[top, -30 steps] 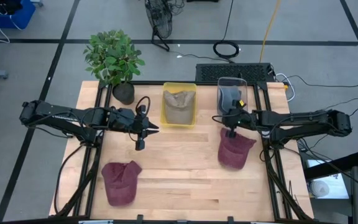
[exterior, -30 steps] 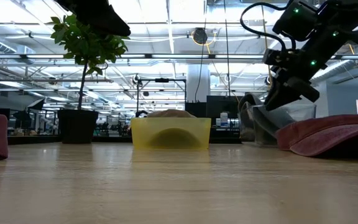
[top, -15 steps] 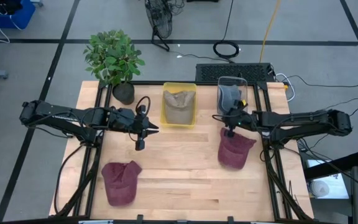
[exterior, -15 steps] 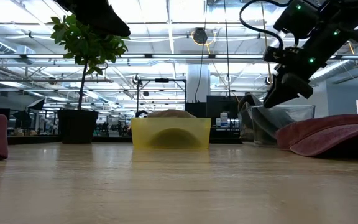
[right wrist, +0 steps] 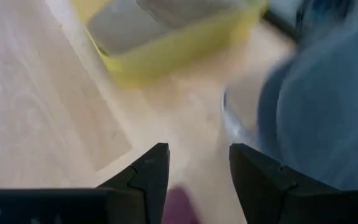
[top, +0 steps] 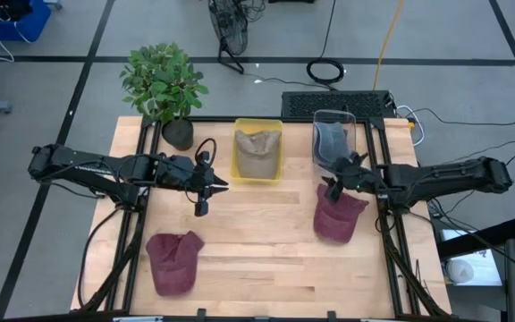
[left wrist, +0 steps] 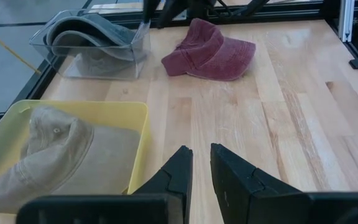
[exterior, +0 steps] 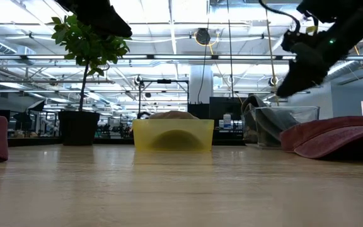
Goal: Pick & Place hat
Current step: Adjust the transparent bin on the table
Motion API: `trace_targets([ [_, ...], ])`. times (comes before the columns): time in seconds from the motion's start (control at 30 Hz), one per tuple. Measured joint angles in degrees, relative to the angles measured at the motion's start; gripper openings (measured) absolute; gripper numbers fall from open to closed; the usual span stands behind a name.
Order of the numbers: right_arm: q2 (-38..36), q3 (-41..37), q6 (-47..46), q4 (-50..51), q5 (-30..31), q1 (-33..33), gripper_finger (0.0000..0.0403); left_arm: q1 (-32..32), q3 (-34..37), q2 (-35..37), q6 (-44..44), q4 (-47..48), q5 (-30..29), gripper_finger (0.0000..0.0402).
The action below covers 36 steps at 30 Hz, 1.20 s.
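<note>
the right gripper point(top: 332, 182) is hovering right of centre in the high view, above the upper edge of a maroon cap point(top: 336, 215) lying on the wooden table point(top: 257, 241); its fingers point(right wrist: 146, 174) are standing apart with nothing between them. just above it, a grey cap point(top: 329, 139) is sitting in a clear bin point(top: 333, 119). the left gripper point(top: 206, 195) is waiting left of centre, its fingers point(left wrist: 179, 171) nearly together and empty, beside the yellow bin point(top: 257, 152) holding a tan cap point(top: 257, 154). a second maroon cap point(top: 173, 260) is lying at lower left.

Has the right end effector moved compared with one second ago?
Yes. The right end effector rose a little and turned, with fingers apart.
</note>
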State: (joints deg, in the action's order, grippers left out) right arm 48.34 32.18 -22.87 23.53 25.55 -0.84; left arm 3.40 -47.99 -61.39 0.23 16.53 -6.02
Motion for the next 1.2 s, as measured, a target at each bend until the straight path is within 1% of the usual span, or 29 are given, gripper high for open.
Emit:
trace_targets([
  [0.17, 0.7, 0.0, -22.4, 10.8, -2.4, 3.5, 0.0139, 0.0, 0.0, 0.0, -0.5, 0.0, 0.0, 0.0065],
  [0.27, 1.5, 0.0, -31.6, 18.3, -3.1, 3.9, 0.0132, 0.1, 0.0, 0.0, -0.7, -0.1, 0.0, 0.0065],
  [0.37, 2.3, 0.0, -36.0, 26.6, 0.6, 2.7, 0.0126, 0.1, 0.0, 0.0, -0.7, -0.4, 0.0, 0.0065],
  [0.43, 2.8, 0.0, -38.5, 30.3, 5.1, 1.6, 0.0123, 0.1, 0.0, 0.0, -0.6, -0.6, 0.0, 0.0065],
  [0.5, 3.2, 0.0, -39.3, 30.7, 9.3, 0.5, 0.0121, 0.1, 0.0, 0.0, 0.1, -0.9, 0.0, 0.0065],
  [0.57, 3.5, -0.1, -38.7, 28.1, 11.2, -0.4, 0.0121, 0.1, 0.0, 0.0, 0.8, -1.4, 0.0, 0.0065],
  [0.67, 3.8, -0.7, -34.8, 21.4, 10.6, -1.5, 0.0120, 0.1, 0.0, 0.0, 1.1, -1.6, 0.0, 0.0065],
  [0.8, 3.8, -3.6, -30.3, 13.0, 10.3, -3.7, 0.0116, 0.1, 0.0, 0.0, 1.4, -1.7, 0.1, 0.0065],
  [1.07, 3.8, -10.0, -28.9, 12.3, 10.5, -10.1, 0.0099, 0.1, 0.0, 0.0, 1.2, -1.7, 0.1, 0.0065],
  [1.2, 3.7, -12.6, -28.7, 11.8, 11.7, -11.9, 0.0089, 0.1, 0.0, 0.0, 1.2, -1.7, 0.1, 0.0065],
])
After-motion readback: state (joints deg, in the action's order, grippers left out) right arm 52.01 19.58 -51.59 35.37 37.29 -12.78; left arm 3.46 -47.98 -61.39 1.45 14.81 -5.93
